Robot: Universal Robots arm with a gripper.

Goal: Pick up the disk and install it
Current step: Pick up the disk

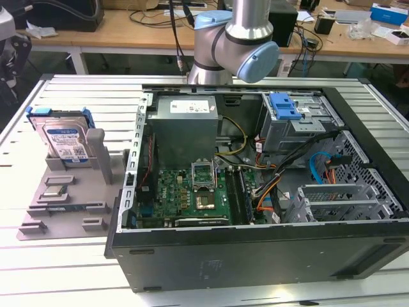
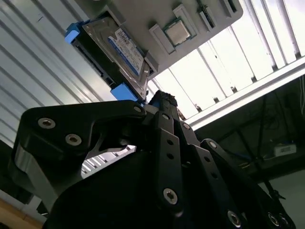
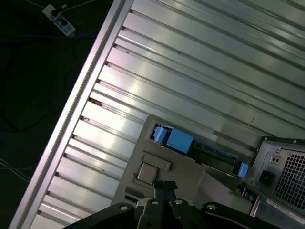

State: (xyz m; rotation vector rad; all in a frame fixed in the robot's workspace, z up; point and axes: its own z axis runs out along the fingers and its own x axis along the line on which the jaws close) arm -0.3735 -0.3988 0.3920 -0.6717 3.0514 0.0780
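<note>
Currently the jaws (image 2: pixel 159 101) are resting together with nothing between them, hanging over the ribbed aluminium bench (image 2: pixel 33 62) and pointing toward the disk (image 2: pixel 121 47) without touching it. In the exterior view the disk is standing on edge, leaning back in a slot of a grey fixture tray (image 1: pixel 38 220), with its blue side rails showing at both ends. A small square processor chip (image 1: pixel 56 190) is lying flat on the same tray, near it. The tray is sitting at the exterior view's left of an open computer case (image 1: pixel 255 246), where a drive cage with a blue latch (image 1: pixel 284 105) is occupying a far corner.

Trouble looks likeliest at the grasp. Jaws closing off-centre on the tilted disk could twist it against the slot walls or slip on a plastic rail. Loose cables (image 1: pixel 314 167) inside the case might also snag a carried disk.

Wooden desks (image 1: pixel 128 32) strewn with wires are lining the room behind the arm (image 1: pixel 236 38).
</note>
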